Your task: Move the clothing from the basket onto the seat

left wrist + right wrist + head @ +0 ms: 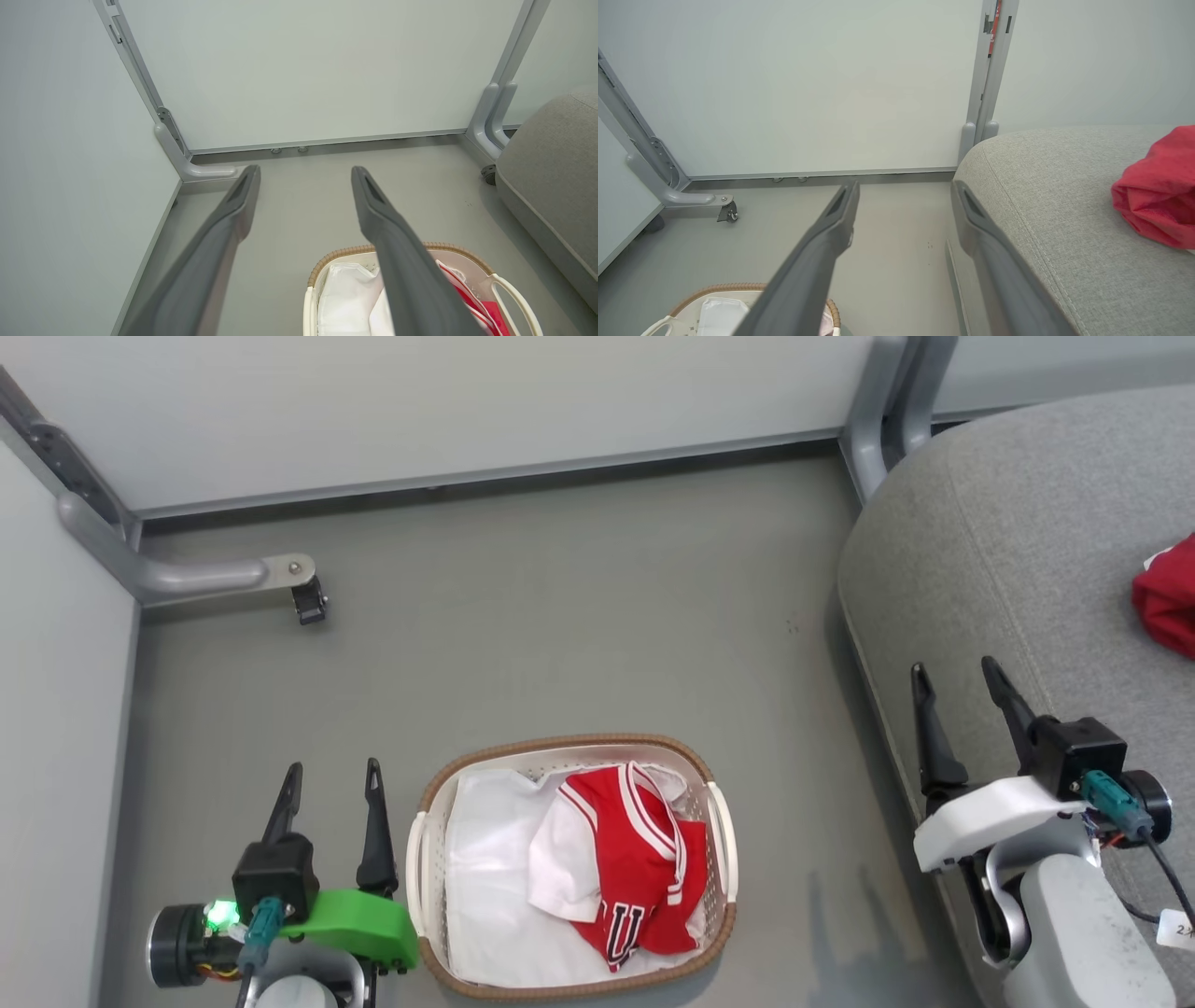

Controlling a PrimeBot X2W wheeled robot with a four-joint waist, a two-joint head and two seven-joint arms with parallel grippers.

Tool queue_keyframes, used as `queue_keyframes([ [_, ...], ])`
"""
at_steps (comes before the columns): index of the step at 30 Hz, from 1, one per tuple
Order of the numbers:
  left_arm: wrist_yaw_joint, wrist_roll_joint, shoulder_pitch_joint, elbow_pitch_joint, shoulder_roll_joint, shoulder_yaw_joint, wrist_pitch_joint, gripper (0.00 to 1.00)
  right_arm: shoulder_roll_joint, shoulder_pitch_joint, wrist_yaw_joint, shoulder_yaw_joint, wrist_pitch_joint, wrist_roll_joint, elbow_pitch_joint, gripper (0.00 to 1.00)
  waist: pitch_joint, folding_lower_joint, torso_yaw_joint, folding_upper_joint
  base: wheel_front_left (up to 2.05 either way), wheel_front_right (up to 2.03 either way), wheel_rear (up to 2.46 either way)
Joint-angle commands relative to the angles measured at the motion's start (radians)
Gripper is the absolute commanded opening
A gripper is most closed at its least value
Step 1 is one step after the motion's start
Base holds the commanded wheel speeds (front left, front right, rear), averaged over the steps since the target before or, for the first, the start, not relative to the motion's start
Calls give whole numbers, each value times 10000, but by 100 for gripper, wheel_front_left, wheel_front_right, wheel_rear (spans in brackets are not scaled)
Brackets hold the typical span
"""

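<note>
Two red garments, a jersey (630, 859) and a bundle (1169, 597), one basket (560, 747), one seat (1008, 523), left gripper (335, 765), right gripper (952, 665)

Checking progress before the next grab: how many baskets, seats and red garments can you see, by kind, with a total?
Basket: 1
Seat: 1
Red garments: 2, a jersey in the basket and a bundle on the seat
Total: 4

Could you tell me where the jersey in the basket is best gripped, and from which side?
Probably the jersey by its bunched striped collar, from straight above: it lies heaped on top, and the basket walls block the sides.
</note>
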State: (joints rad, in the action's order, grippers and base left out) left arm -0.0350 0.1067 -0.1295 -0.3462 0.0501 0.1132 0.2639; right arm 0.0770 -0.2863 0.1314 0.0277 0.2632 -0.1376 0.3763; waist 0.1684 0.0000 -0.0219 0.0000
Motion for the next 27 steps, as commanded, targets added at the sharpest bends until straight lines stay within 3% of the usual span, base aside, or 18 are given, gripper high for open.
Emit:
queue_keyframes([
  [1, 2, 60, 335, 108, 25, -28, 9, 100, 6, 316, -12, -50, 21, 86, -43, 100, -516, 0, 120, 0, 0, 0, 0],
  [13, -71, 640, 1535, 249, 25, 82, 9, 100, -171, 1602, -12, -135, 21, 297, -4, 100, -1377, 0, 141, 0, 0, 0, 0],
  [27, 293, 613, 1712, -8, 22, 387, 9, 100, -189, 1359, -12, -438, 21, 305, -24, 100, -1221, 0, -138, 0, 0, 0, 0],
])
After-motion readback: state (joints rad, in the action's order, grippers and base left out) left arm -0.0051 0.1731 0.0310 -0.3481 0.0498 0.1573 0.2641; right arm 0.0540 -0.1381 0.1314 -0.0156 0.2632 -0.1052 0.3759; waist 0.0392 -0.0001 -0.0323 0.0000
